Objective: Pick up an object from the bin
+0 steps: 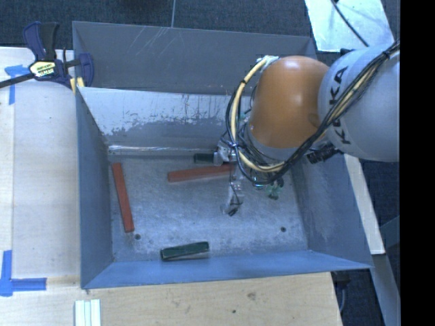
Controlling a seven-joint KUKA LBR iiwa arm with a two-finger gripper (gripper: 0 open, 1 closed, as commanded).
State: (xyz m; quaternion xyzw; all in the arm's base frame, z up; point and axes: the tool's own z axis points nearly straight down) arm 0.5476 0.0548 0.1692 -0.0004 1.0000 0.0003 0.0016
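Note:
My gripper [233, 206] hangs below the orange cover, over the bin floor right of centre, with its tips close together and nothing between them. A long reddish-brown stick [198, 174] lies flat just up and left of the tips, its right end under the wrist. A small dark block [202, 158] sits beside that stick near the back wall. A dark green flat bar [184, 251] rests near the front wall, well below and left of the gripper.
A second reddish-brown stick [122, 197] lies lengthwise along the left side of the floor. The arm and its cables cover the bin's right rear part. Bare floor spreads between the gripper and the green bar.

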